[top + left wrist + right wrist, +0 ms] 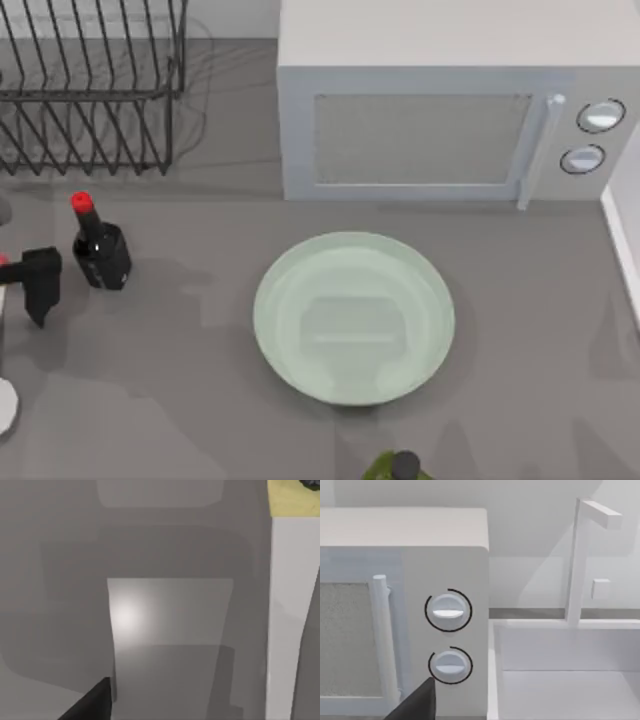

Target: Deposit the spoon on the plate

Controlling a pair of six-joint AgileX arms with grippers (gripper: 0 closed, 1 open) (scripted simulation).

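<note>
Grey tabletop carries the plate (354,317) at centre, bare and ready to receive, with a microwave (440,110) behind it, a dish rack (90,85) at the far left and a dark bottle (100,250) at the left. My left gripper (38,285) hangs at the table's left edge just beside the bottle, and I cannot tell how its fingers stand. I can find no spoon, so I judge the deposit not yet begun; the right wrist camera faces the microwave dials (448,611).
</note>
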